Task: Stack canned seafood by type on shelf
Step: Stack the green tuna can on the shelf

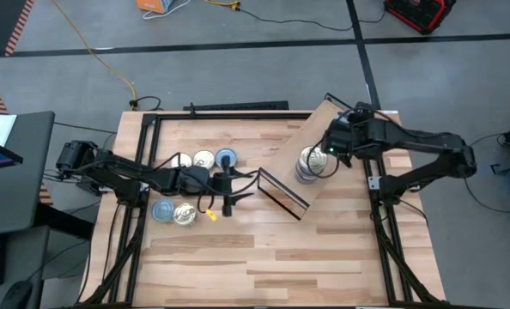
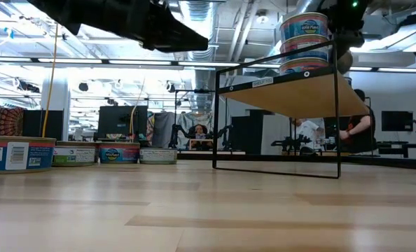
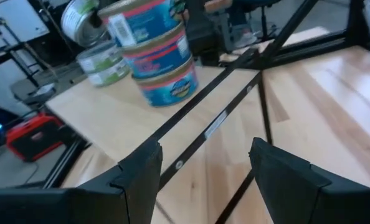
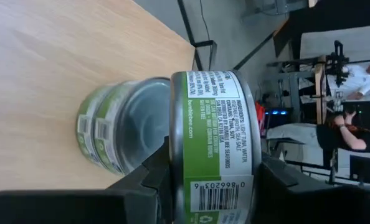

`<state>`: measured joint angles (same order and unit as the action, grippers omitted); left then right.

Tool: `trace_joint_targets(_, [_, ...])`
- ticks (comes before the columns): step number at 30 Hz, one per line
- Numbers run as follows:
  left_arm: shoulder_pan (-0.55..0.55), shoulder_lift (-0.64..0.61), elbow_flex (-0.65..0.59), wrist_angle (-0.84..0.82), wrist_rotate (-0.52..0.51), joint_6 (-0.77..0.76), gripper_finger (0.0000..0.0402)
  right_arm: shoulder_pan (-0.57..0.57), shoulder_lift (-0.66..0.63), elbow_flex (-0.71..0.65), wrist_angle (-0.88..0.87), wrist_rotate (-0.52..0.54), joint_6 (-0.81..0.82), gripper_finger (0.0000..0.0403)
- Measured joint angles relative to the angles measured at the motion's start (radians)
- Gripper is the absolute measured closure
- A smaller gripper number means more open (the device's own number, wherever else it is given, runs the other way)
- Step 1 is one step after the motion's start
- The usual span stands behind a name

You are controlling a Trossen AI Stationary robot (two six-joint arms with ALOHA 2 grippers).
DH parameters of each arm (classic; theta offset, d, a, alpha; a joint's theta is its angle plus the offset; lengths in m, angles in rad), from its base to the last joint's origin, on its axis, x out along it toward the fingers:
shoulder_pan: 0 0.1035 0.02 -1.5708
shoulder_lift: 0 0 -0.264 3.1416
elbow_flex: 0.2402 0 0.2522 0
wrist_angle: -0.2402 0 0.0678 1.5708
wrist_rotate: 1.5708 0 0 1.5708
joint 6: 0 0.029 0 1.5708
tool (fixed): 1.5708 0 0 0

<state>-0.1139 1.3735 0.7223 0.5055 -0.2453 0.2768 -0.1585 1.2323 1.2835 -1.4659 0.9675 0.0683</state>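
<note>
The shelf (image 1: 285,163) stands slanted at the table's middle right, a wood board on a thin black frame. On it stand a stack of three blue-labelled tins (image 3: 154,56) and a stack of two green-labelled tins (image 4: 110,134). My right gripper (image 4: 213,180) hovers over the green stack, shut on another green-labelled tin (image 4: 211,143). My left gripper (image 3: 203,174) stands open and holds nothing, just left of the shelf's near corner. Several more tins (image 1: 203,159) rest flat on the table at the left. My right gripper pinches the green-labelled tin between its two fingers, one on each flat face (image 4: 172,180), so the label wall faces the wrist camera. The fingers slant down from the table's right side. The tin is tipped on edge and hangs clear above the green stack.
Three tins (image 2: 75,154) sit in a row behind my left arm, and two more (image 1: 173,212) lie nearer the table's front left. The black table frame (image 1: 384,223) runs along both sides. The wide near half of the table (image 1: 272,266) holds no objects.
</note>
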Motion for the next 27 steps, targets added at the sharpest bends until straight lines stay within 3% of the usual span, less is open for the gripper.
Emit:
trace_joint_targets(9, [0.000, 0.000, 0.000, 0.009, 0.004, 0.016, 0.0166, 0.055, -0.032, -0.006, 0.034, 0.055, -0.170, 0.0238])
trace_joint_targets(13, [0.000, 0.000, 0.000, 0.008, 0.004, 0.025, 0.0166, 0.075, -0.041, -0.101, 0.086, 0.057, -0.250, 0.0238])
trace_joint_targets(18, [0.000, 0.000, 0.000, -0.003, 0.004, 0.033, 0.0166, 0.121, -0.094, -0.180, 0.077, 0.172, -0.136, 0.0239])
trace_joint_targets(27, [0.001, 0.000, 0.000, -0.008, 0.003, 0.045, 0.0166, 0.193, -0.260, -0.296, 0.122, 0.210, -0.052, 0.0235])
